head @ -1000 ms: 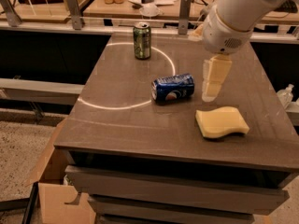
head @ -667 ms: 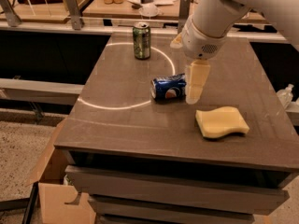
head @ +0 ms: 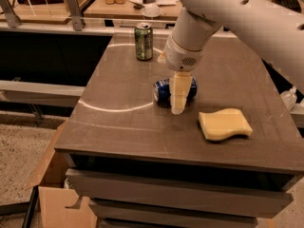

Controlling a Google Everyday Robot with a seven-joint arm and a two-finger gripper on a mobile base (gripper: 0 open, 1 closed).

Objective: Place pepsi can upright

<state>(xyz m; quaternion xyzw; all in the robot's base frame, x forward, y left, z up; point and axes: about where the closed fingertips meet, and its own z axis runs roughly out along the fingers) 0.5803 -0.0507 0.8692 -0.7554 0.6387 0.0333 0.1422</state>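
Update: claw [head: 177,106] has slid in from 3 o'clock over the last second — now it's down right in front of the pepsi can [head: 163,90], lying on its side mid tabletop [head: 118,122]. The claw's open. Grasp looks close — can's not upright yet.
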